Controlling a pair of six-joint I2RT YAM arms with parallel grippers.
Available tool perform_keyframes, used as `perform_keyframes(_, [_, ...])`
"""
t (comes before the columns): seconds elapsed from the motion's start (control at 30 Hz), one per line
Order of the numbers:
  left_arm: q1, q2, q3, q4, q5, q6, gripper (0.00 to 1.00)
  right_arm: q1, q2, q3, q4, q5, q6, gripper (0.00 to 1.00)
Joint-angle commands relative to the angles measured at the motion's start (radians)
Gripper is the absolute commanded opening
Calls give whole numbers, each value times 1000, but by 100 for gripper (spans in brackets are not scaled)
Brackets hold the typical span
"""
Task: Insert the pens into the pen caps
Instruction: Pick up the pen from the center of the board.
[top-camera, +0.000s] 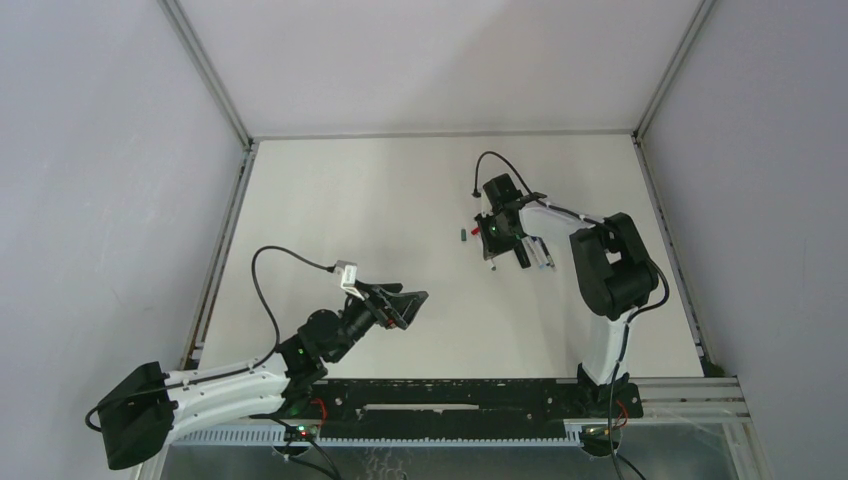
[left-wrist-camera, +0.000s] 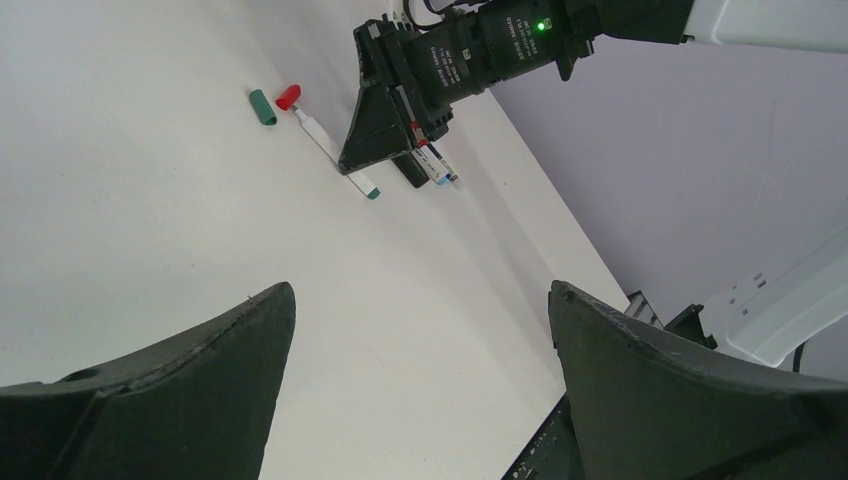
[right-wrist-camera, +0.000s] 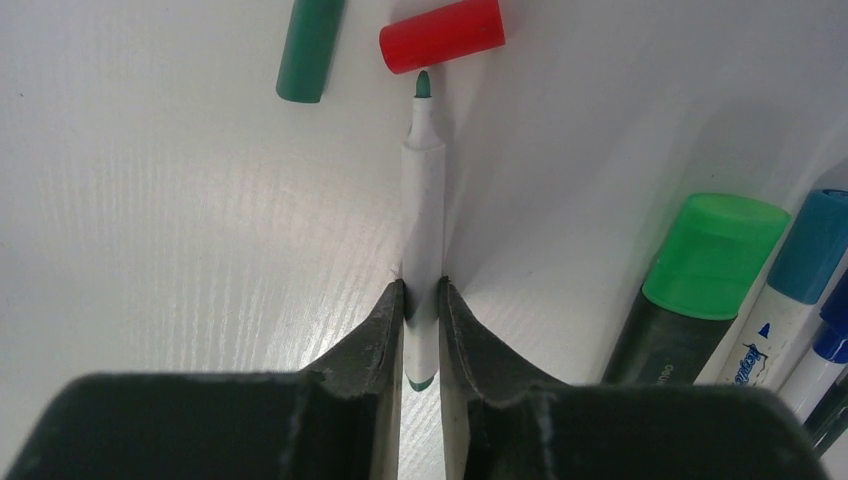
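- I had the right gripper (right-wrist-camera: 420, 300) clenched on the green-tipped pen (right-wrist-camera: 423, 190), fingers pressed to both sides of its white barrel near the tail, with the pen lying flat on the table (right-wrist-camera: 150, 250).
- I judged this to be the pick-up step, with no capping done yet.
- The red cap (right-wrist-camera: 442, 35) lay just past the nib, and the green cap (right-wrist-camera: 308, 50) lay beside it, clear of the pen.
- The next move, as I saw it, called for lifting the pen and lining its nib up with the green cap's mouth.
- The left gripper (left-wrist-camera: 420, 290) hung wide open and empty, well apart.
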Motion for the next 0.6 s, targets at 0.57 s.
perform_keyframes(0.57, [6, 162, 42, 179, 50, -105, 97, -59, -92, 25, -97, -178, -117, 0])
